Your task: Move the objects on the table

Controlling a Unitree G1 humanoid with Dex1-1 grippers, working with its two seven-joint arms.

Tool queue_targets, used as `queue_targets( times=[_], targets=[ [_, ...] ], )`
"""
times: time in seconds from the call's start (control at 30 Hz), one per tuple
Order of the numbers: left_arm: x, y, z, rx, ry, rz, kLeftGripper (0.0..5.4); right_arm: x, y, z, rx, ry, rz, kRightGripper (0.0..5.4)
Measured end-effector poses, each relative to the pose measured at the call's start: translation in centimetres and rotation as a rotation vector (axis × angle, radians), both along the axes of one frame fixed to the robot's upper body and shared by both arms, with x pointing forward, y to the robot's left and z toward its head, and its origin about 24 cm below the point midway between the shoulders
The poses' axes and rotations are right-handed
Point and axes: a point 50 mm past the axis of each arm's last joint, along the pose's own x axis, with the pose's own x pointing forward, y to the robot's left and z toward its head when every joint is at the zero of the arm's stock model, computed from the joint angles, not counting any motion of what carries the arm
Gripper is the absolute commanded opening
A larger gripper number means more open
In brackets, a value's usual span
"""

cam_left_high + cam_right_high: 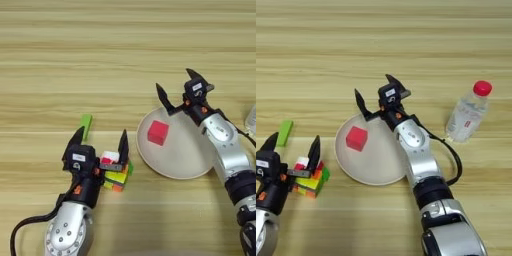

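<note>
Wooden counter (100,50) fills the frame. Left pincer (101,141) at lower left, fingers spread wide, holding nothing; one finger tip near the green block (86,125), the other over the puzzle cube (116,175). Puzzle cube sits on the counter just right of the left pincer body, partly hidden by it, multicoloured faces showing. Green block lies flat on the counter at left of centre, just above the left pincer, tilted slightly. Beige plate (190,160) right of centre, on the counter. Red cube (158,132) rests on the plate, in its left part, apart from both pincers. Right pincer (180,92) at the plate's upper rim, fingers spread wide, empty; its left finger hangs over the rim, the other is off past the plate. Right arm runs over the plate's right side down to the lower right corner. Bottle (468,115) with red cap stands upright at right, well clear of the plate, beside the right arm.
</note>
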Motion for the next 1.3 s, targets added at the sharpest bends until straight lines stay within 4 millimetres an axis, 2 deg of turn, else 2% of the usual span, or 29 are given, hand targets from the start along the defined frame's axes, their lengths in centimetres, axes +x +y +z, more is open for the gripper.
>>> queue_targets(
  times=[0.37,0.73,1.3],
  targets=[
    [-0.5,-1.7,-0.7,-0.011,0.039,-0.065,5.40,0.0,0.1,-0.3,0.002,0.008,0.001,5.38],
    [-1.0,-1.5,-2.8,0.050,0.123,-0.046,5.40,0.2,0.1,0.1,0.004,-0.006,0.001,5.38],
    [-1.3,-0.7,-4.4,0.071,0.188,-0.010,5.40,0.2,0.1,0.0,0.008,-0.002,0.003,5.38]
  ],
)
